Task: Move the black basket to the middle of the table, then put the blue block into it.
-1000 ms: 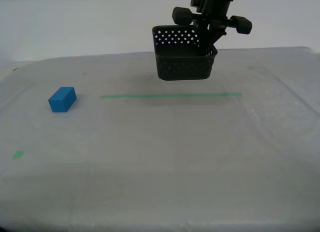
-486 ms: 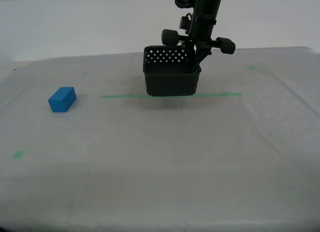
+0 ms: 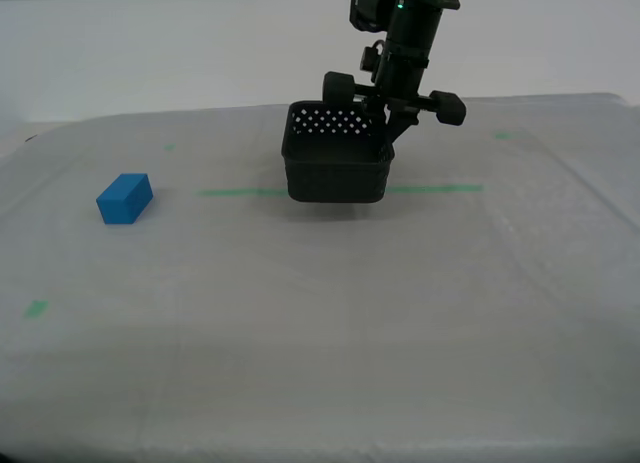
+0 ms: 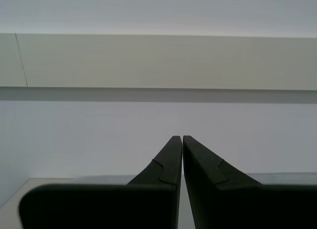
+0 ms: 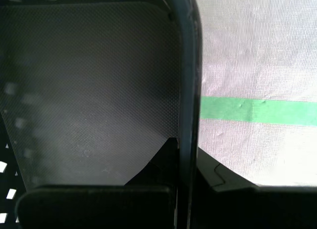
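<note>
In the exterior view the black basket [image 3: 337, 168] hangs upright and low over the table [image 3: 330, 323], across the long green tape line [image 3: 440, 189]. My first gripper [image 3: 386, 133] comes down from above and is shut on the basket's wall nearest the exterior view's right. In the first wrist view that rim [image 5: 188, 66] runs between the fingers of my first gripper [image 5: 184, 145], with the basket's empty floor [image 5: 89, 90] to one side. The blue block [image 3: 125, 198] lies on the cloth at the exterior view's left, far from the basket. My second gripper [image 4: 182, 138] is shut, holds nothing and faces a pale wall.
Small green tape bits mark the cloth at the exterior view's near left [image 3: 37, 308], far left [image 3: 169, 147] and far right [image 3: 502, 136]. A white wall stands behind the table. The table's front edge runs along the bottom of the exterior view.
My first gripper has carried the basket toward the exterior view's left and down, from above the tape line's right part to low over its middle. The blue block has stayed put.
</note>
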Tool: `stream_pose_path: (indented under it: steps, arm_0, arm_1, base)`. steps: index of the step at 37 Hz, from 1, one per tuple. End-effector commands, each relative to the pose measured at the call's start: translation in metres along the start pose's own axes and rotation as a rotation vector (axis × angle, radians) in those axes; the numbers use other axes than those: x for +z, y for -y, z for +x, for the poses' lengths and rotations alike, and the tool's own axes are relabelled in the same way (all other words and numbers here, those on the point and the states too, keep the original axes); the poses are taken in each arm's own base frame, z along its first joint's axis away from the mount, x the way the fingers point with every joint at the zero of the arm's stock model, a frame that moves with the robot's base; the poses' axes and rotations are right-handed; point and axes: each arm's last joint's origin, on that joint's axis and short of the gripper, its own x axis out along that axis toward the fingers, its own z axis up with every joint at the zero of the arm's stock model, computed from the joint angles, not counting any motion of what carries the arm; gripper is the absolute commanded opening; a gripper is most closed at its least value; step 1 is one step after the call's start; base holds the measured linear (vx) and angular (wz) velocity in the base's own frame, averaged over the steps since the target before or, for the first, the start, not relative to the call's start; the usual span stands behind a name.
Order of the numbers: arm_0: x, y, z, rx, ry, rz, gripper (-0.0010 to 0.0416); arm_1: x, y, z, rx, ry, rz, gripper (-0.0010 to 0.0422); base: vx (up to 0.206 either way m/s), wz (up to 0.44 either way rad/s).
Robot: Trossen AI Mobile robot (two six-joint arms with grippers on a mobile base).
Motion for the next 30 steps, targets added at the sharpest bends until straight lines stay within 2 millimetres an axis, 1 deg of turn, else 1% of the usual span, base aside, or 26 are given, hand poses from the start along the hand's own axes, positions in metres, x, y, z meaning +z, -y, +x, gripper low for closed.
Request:
stream_pose_path:
  steps: [1,5,20,30]
  arm_0:
    - [-0.0012,0.0016,0.0059,0.006,0.005,0.015,0.0]
    - [-0.0024,0.0032,0.0108,0.008,0.008,0.021,0.0]
    - [-0.0043,0.006,0.0146,-0.013,0.004,0.024,0.0006]
    - [-0.0039,0.0066,0.0145,-0.034,0.016,0.013,0.0047]
  arm_1:
    - [0.0009,0.0001,0.0,0.0,0.007,0.001,0.0]
    - [0.0009,0.0001,0.0,0.0,0.007,0.001,0.0]
    - [0.0009,0.0001,0.0,0.0,0.007,0.001,0.0]
    - [0.0009,0.0001,0.0,0.0,0.007,0.001,0.0]
  base:
    - [0.0,0.0]
    - [0.0,0.0]
    - [0.0,0.0]
    - [0.0,0.0]
